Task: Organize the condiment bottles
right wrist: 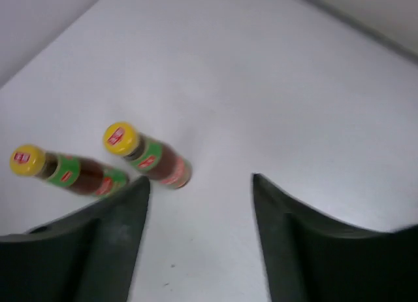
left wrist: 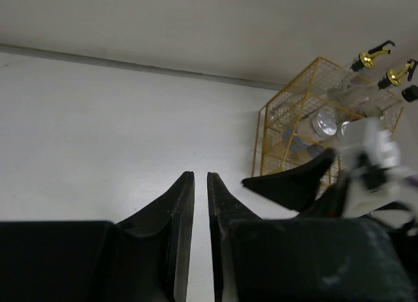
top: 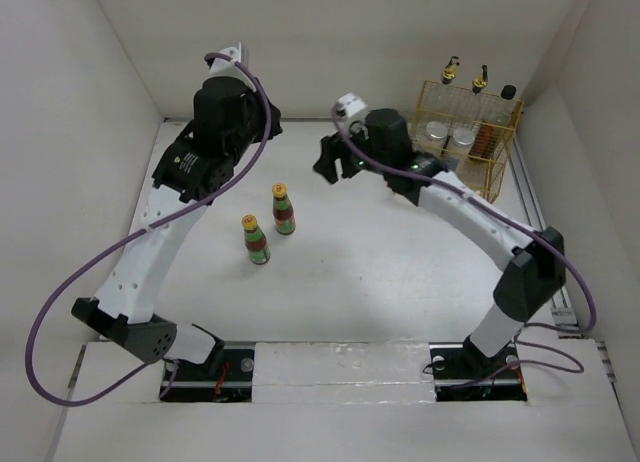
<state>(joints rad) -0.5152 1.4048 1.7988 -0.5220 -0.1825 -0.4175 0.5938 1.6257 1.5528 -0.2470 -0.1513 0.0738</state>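
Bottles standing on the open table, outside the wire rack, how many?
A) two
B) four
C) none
A: only the two yellow-capped sauce bottles stand upright on the table, well clear of the wire rack.

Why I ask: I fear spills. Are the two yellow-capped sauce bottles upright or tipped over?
Upright: the farther bottle and the nearer bottle both stand on their bases, caps up.
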